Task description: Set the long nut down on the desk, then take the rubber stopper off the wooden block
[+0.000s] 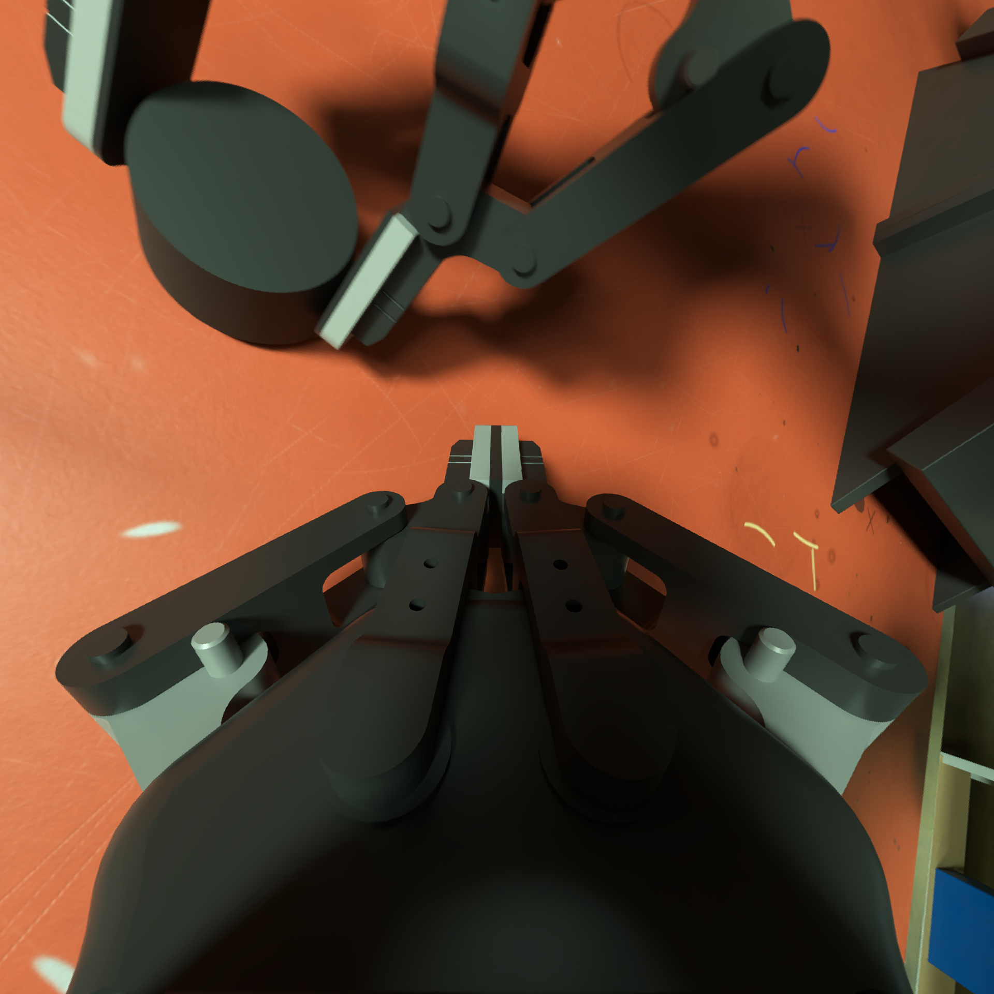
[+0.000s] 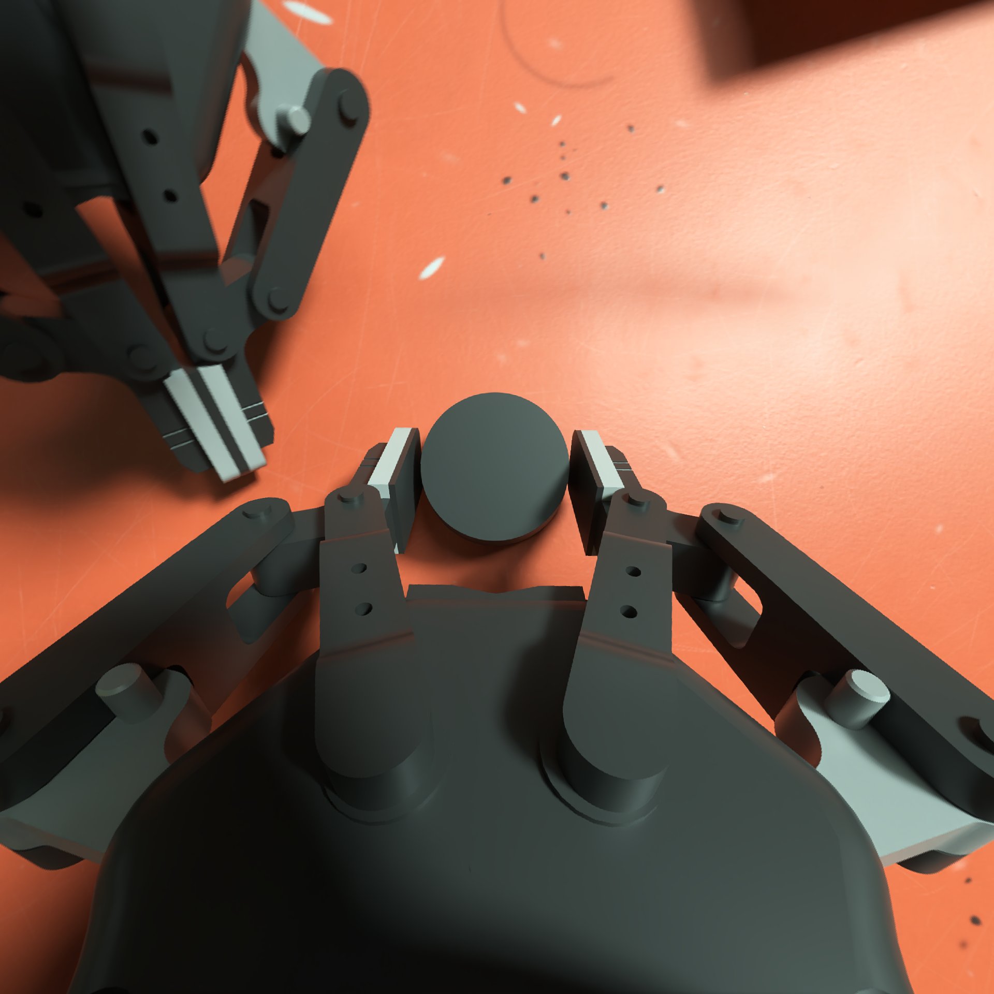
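Note:
The rubber stopper (image 2: 494, 467) is a dark round plug standing on the orange desk (image 2: 753, 349). My right gripper (image 2: 494, 484) straddles it, and its pads (image 2: 583, 484) press against its two sides. The stopper also shows in the left wrist view (image 1: 236, 199) at the upper left, between the right gripper's fingers (image 1: 366, 285). My left gripper (image 1: 495, 452) is shut and empty, hovering over bare desk a little short of the stopper. It also shows in the right wrist view (image 2: 215, 425) at the left. No long nut and no wooden block show clearly.
Dark slab-like pieces (image 1: 936, 279) lie at the right edge of the left wrist view. A pale shelf unit with a blue box (image 1: 960, 925) is at the lower right. A blurred dark shape (image 2: 833, 32) sits at the top right of the right wrist view.

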Motion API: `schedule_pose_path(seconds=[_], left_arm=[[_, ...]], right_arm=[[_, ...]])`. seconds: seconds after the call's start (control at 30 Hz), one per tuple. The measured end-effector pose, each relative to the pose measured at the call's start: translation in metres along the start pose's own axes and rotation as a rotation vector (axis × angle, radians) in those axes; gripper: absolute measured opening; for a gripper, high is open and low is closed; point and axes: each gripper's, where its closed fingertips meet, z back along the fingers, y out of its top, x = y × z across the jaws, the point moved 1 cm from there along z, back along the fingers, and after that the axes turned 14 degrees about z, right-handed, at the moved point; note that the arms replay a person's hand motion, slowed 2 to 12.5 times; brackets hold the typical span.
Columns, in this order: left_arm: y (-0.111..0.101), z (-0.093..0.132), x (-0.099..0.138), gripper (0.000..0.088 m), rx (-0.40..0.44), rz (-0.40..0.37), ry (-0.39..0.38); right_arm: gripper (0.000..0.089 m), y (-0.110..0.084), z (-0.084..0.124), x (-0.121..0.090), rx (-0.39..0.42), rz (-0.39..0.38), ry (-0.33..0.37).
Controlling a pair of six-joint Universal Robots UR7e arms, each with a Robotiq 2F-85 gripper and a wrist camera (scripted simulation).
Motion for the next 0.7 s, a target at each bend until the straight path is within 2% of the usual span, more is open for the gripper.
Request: schedule_pose_path(seconds=[0.17, 0.3, 0.43, 0.57, 0.7], left_arm=[[0.001, -0.001, 0.000, 0.0000, 0.002, -0.004, 0.005], [0.001, -0.001, 0.001, 0.0000, 0.005, -0.007, 0.009], [0.001, -0.001, 0.001, 0.0000, 0.008, -0.009, 0.012], [0.000, -0.001, 0.001, 0.0000, 0.009, -0.007, 0.011], [0.000, -0.001, 0.001, 0.0000, 0.008, -0.005, 0.009]], right_arm=[[0.0492, 0.000, -0.003, 0.015, 0.042, -0.081, -0.020], [0.0491, 0.002, -0.005, 0.018, 0.073, -0.111, -0.017], [0.0491, 0.007, -0.006, 0.009, 0.076, -0.054, 0.009], [0.0491, 0.010, -0.007, -0.005, 0.051, 0.041, 0.037], [0.0491, 0.012, -0.005, -0.015, 0.020, 0.096, 0.059]])
